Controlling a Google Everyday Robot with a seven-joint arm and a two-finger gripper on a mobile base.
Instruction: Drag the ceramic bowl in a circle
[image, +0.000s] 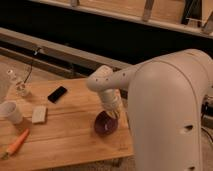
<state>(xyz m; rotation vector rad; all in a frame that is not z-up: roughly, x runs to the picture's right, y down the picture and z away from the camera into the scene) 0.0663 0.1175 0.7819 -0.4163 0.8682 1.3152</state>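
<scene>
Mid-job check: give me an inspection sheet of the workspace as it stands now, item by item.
Surface: wooden table, light planks.
Job's things: ceramic bowl, dark maroon, near the table's right edge.
Clutter: white cup at the left edge; pale block right of it, apart; carrot at front left; black flat device mid-table; clear glass item at back left.
Grippers: claw reaching down at the bowl's far right rim; contact cannot be told.
Cables: thin dark cable rising behind the back-left corner.
Surroundings: long ledge behind the table, dark gap beyond; the robot's white arm fills the right side.
</scene>
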